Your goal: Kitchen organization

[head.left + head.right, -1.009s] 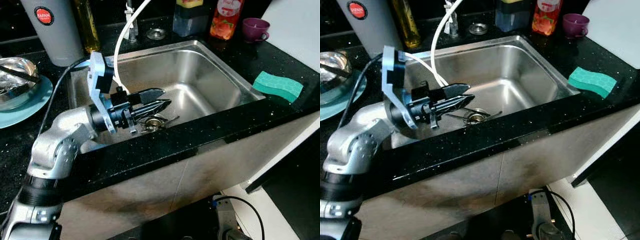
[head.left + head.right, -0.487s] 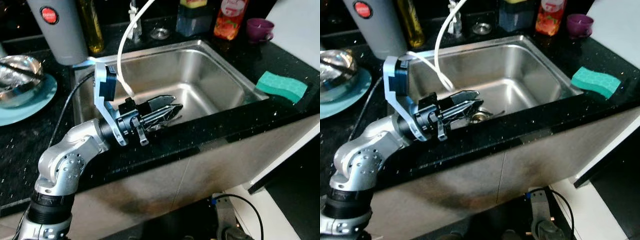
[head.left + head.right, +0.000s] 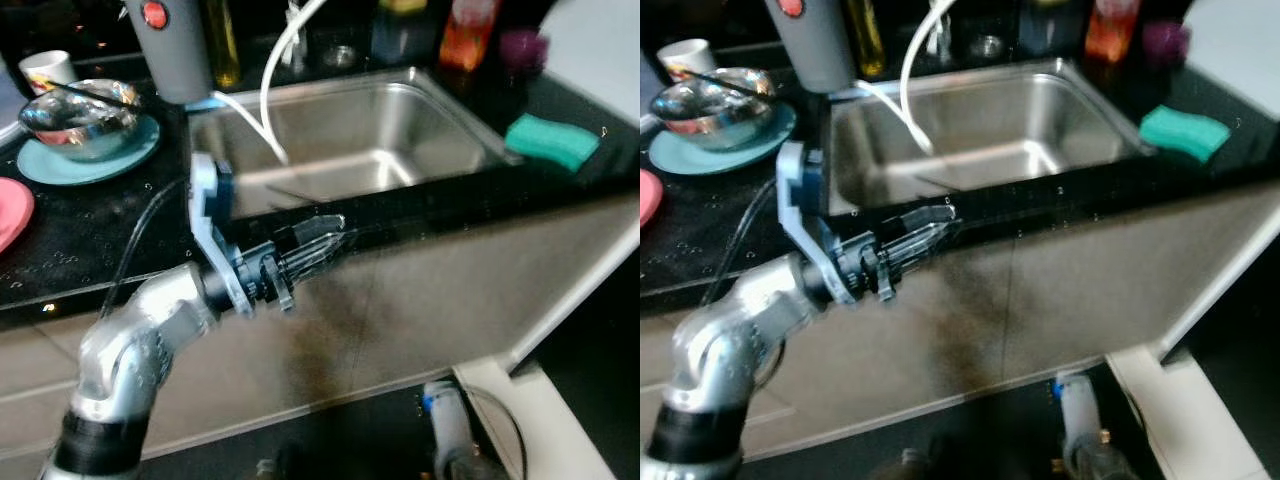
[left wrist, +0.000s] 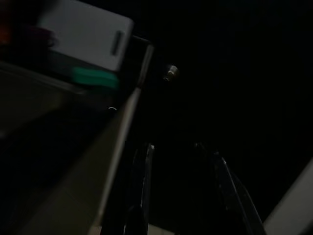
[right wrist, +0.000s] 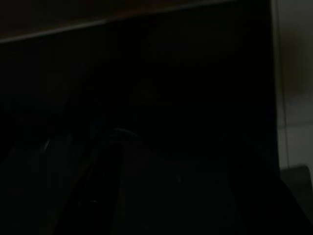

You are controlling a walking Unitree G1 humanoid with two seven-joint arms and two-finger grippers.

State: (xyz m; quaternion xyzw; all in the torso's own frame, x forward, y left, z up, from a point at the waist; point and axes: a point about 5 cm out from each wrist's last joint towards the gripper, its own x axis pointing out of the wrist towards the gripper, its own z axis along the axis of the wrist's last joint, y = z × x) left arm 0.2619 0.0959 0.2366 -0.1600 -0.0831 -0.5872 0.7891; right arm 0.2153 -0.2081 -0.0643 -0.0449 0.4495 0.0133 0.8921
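Observation:
My left gripper (image 3: 335, 235) hangs in front of the black counter's front edge (image 3: 420, 205), just outside the steel sink (image 3: 440, 130). Its two black fingers (image 4: 142, 186) stand a little apart with nothing between them, so it is open and empty. A green sponge (image 3: 545, 140) lies on the counter to the right of the sink. A steel bowl (image 3: 75, 105) sits on a teal plate (image 3: 120, 150) to the left of the sink. The right wrist view is almost black and my right gripper cannot be made out in it.
A grey flask (image 3: 175, 45), an oil bottle (image 3: 222, 40), an orange bottle (image 3: 463, 35) and a purple cup (image 3: 520, 45) line the back of the counter. A white hose (image 3: 270, 90) hangs into the sink. A pink plate (image 3: 8, 215) and white cup (image 3: 45, 68) are far left.
My left gripper has drawn back out of the sink, over the counter edge, to the counter's front. The camera has pulled back and shifted, bringing the left side of the counter into view.

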